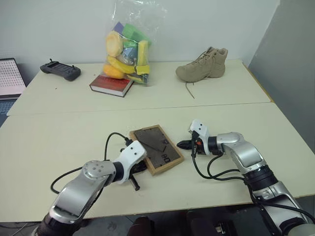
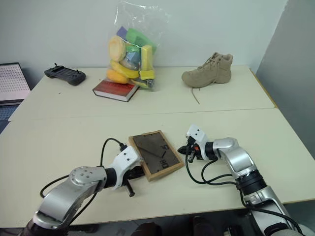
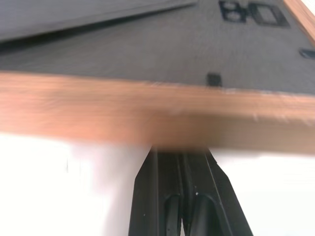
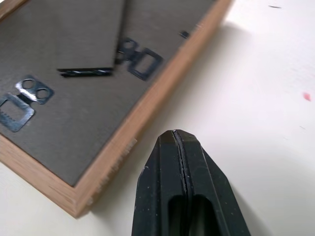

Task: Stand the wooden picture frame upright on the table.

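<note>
The wooden picture frame (image 1: 156, 149) lies flat, back side up, on the near half of the table (image 1: 59, 142). Its dark back panel and folded stand (image 4: 88, 39) face upward. My left gripper (image 1: 142, 166) is shut, and its fingertips (image 3: 170, 162) rest against the frame's near-left wooden edge (image 3: 147, 113). To the right of the frame, my right gripper (image 1: 183, 144) is also shut. Its tips (image 4: 173, 135) sit just off the frame's right edge, low over the tabletop and holding nothing.
On the far half of the table are a red book (image 1: 111, 84), a clear bag of colourful foam toys (image 1: 125, 49), a tan boot (image 1: 203, 65) and a black controller (image 1: 60, 70). A laptop (image 1: 10, 76) sits past the left edge. A seam (image 1: 221, 104) crosses the tabletop.
</note>
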Controlling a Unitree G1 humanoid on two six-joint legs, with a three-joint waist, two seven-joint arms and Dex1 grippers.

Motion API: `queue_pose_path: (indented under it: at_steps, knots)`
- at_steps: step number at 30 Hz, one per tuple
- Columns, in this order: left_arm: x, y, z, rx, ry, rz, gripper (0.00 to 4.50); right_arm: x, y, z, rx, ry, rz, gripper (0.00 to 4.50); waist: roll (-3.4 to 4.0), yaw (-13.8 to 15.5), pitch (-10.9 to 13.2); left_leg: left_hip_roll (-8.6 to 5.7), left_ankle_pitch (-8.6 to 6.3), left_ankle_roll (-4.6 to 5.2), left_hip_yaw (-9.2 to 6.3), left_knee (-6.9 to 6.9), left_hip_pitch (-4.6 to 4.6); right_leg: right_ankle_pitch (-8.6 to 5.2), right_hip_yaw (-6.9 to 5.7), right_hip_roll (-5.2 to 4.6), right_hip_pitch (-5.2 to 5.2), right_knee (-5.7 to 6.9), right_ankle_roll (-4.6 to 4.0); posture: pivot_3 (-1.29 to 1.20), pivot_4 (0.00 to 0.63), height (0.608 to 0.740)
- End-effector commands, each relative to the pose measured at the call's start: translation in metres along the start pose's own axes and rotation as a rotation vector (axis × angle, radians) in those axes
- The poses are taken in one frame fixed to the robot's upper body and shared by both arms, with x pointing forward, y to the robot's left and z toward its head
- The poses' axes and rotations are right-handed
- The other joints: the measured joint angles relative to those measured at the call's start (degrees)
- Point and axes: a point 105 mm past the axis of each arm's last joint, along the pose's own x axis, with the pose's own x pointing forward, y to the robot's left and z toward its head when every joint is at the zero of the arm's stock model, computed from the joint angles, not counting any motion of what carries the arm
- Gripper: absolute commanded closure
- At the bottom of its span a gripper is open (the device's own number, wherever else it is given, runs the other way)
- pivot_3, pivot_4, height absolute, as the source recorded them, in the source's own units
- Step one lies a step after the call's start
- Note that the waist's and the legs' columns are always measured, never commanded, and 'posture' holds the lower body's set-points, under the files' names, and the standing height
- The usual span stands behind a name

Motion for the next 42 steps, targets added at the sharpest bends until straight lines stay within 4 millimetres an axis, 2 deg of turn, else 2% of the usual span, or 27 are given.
queue_pose_path:
  at_steps: [1,3,4,7,10,13,18,24,28,32,38,42]
  knots:
    - [-0.024,0.016,-0.037,-0.128,0.109,0.029,4.44,-0.015,-0.023,0.005,-0.015,-0.027,-0.131,4.5,0.1,-0.06,-0.06,0.0,0.0,0.0,0.0,-0.02,0.05,-0.01,0.05,0.01,0.0,0.02,-0.02,0.0,0.15,0.74]
    - [-0.033,0.014,-0.028,-0.211,0.042,-0.022,4.09,-0.016,-0.025,0.002,-0.014,-0.028,-0.143,4.5,0.16,-0.05,-0.09,0.0,0.0,0.0,0.02,-0.03,0.06,-0.02,0.06,0.01,0.01,0.01,-0.03,0.0,0.15,0.74]
    - [-0.036,0.013,-0.026,-0.236,0.021,-0.039,4.06,-0.016,-0.026,0.002,-0.015,-0.029,-0.146,4.5,0.16,-0.04,-0.09,0.0,0.0,0.0,0.02,-0.03,0.06,-0.02,0.06,0.01,0.01,0.01,-0.03,0.0,0.15,0.74]
    - [-0.049,0.0,-0.018,-0.373,-0.057,-0.164,3.38,-0.015,-0.025,0.002,-0.034,-0.03,-0.136,4.5,0.15,-0.02,-0.08,0.0,0.0,0.01,0.01,-0.02,0.03,-0.02,0.02,0.01,0.01,0.01,-0.03,0.0,0.15,0.74]
    - [-0.066,-0.008,-0.009,-0.673,-0.148,-0.29,2.89,-0.011,-0.021,0.006,-0.067,-0.042,-0.113,4.5,0.15,0.09,-0.08,0.0,0.0,0.01,0.02,0.01,-0.02,-0.02,0.01,0.0,0.01,0.0,-0.02,0.0,0.15,0.74]
    - [-0.07,-0.003,-0.008,-0.894,-0.274,-0.363,2.34,-0.004,-0.013,0.007,-0.105,-0.036,-0.075,4.5,0.13,0.21,-0.09,0.0,-0.01,0.01,-0.03,0.09,-0.06,-0.02,-0.1,-0.01,0.05,0.01,-0.01,0.0,0.15,0.74]
    - [-0.058,-0.011,-0.018,-1.067,-0.321,-0.385,1.29,0.004,-0.007,0.006,-0.135,-0.024,-0.048,4.5,0.08,0.23,-0.11,-0.01,0.0,-0.01,-0.15,0.12,-0.02,-0.02,-0.14,-0.05,0.11,0.0,-0.01,0.0,0.15,0.74]
    - [-0.029,-0.026,-0.022,-1.201,-0.326,-0.356,0.02,0.013,0.003,0.01,-0.144,-0.03,-0.008,4.5,0.06,0.27,-0.13,-0.01,-0.01,-0.04,-0.15,0.11,0.02,-0.01,-0.12,-0.05,0.12,0.01,-0.02,0.0,0.15,0.74]
    - [-0.008,-0.024,-0.029,-1.297,-0.323,-0.276,0.02,0.02,0.017,0.018,-0.138,-0.061,0.034,4.5,0.24,0.37,-0.32,-0.02,0.0,-0.06,-0.13,0.1,0.03,-0.01,-0.1,-0.05,0.12,0.01,-0.02,0.0,0.15,0.74]
    - [0.003,-0.028,-0.024,-1.307,-0.323,-0.295,0.02,0.023,0.034,0.018,-0.119,-0.073,0.088,4.5,0.49,1.01,-0.64,-0.09,-0.01,-0.06,-0.14,0.11,0.12,-0.01,-0.11,-0.1,0.25,-0.01,-0.02,0.0,0.15,0.74]
    - [0.011,-0.027,-0.017,-1.289,-0.319,-0.294,0.02,0.022,0.03,0.013,-0.108,-0.056,0.055,4.5,0.57,1.93,-0.72,-0.15,0.0,-0.05,-0.13,0.11,0.24,-0.01,-0.08,-0.1,0.36,-0.01,-0.01,0.0,0.15,0.74]
    - [0.008,-0.022,-0.013,-1.28,-0.346,-0.297,0.02,0.02,0.024,0.01,-0.105,-0.049,0.033,4.5,0.57,1.98,-0.73,-0.17,0.0,-0.06,-0.12,0.12,0.25,-0.01,-0.07,-0.11,0.36,-0.01,0.0,0.0,0.15,0.74]
